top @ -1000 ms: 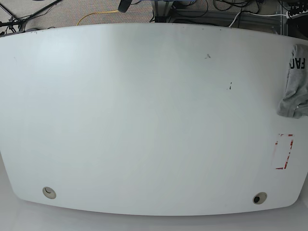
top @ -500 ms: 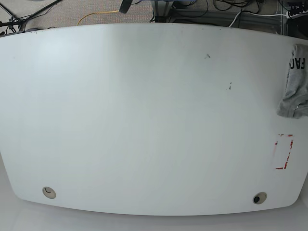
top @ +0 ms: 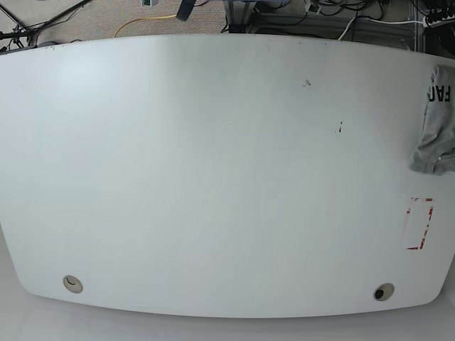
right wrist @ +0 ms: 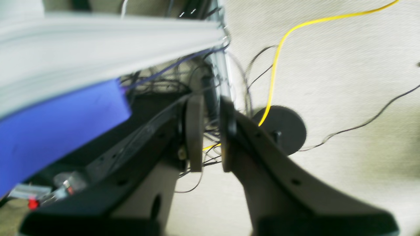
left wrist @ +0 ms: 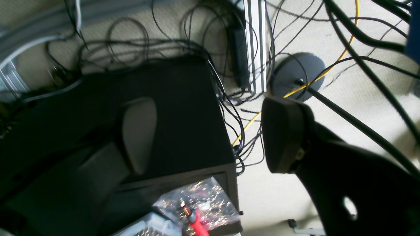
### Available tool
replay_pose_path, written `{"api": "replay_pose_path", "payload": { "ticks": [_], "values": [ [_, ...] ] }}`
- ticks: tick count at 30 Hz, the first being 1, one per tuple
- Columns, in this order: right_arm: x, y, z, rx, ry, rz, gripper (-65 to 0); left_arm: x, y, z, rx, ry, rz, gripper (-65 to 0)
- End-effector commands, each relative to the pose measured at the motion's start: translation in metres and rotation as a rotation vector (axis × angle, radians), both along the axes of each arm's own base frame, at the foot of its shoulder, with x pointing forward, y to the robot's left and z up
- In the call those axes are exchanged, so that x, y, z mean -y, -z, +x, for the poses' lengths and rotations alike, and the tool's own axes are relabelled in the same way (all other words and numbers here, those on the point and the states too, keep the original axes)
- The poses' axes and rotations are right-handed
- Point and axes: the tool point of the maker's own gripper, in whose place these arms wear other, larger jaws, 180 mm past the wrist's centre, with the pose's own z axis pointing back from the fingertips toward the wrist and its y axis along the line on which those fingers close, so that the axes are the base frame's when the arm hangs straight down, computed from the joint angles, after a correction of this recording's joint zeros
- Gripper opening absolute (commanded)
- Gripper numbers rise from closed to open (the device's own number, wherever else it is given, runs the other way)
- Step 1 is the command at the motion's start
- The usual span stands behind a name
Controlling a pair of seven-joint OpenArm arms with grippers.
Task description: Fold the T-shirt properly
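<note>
The grey T-shirt (top: pixel 435 128) lies bunched in a heap at the right edge of the white table (top: pixel 213 177), partly cut off by the frame, with black lettering showing. Barely any of the grippers appears in the base view. In the left wrist view my left gripper (left wrist: pixel 210 134) hangs over the floor beside the table, its fingers (left wrist: pixel 282 134) wide apart and empty. In the right wrist view my right gripper (right wrist: pixel 210 137) also points at the floor, its pads (right wrist: pixel 193 131) almost together with only a thin slit and nothing between them.
A red tape outline (top: pixel 419 224) marks the table's right side, and two round cable holes (top: pixel 72 284) (top: pixel 384 292) sit near the front edge. On the carpet are tangled cables, a yellow cord (right wrist: pixel 279 59), a round black stand base (left wrist: pixel 295 75) and a black box (left wrist: pixel 170 118).
The T-shirt lies as before. A dark part beyond the table's far edge has shifted slightly in the base view.
</note>
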Motion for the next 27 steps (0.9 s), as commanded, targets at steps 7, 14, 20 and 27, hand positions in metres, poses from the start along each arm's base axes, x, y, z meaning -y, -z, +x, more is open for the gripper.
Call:
{"api": "replay_pose_path", "payload": {
  "ticks": [7, 14, 20, 27],
  "values": [
    [0.017, 0.011, 0.018, -0.031, -0.002, -0.040, -57.1, -0.006, 0.008, 0.006, -0.098, -0.012, 0.074, -18.5],
    [0.017, 0.013, 0.028, -0.027, -0.005, -0.041, -56.6, -0.013, 0.010, 0.019, -0.107, -0.010, 0.130, -18.5],
    [0.016, 0.013, 0.030, -0.024, -0.005, -0.039, -56.4, -0.013, 0.010, 0.020, -0.103, -0.011, 0.130, -18.5],
    [0.015, 0.013, 0.030, -0.023, -0.004, -0.038, -56.4, -0.022, 0.010, 0.023, -0.082, -0.017, 0.180, -18.5]
  ]
}}
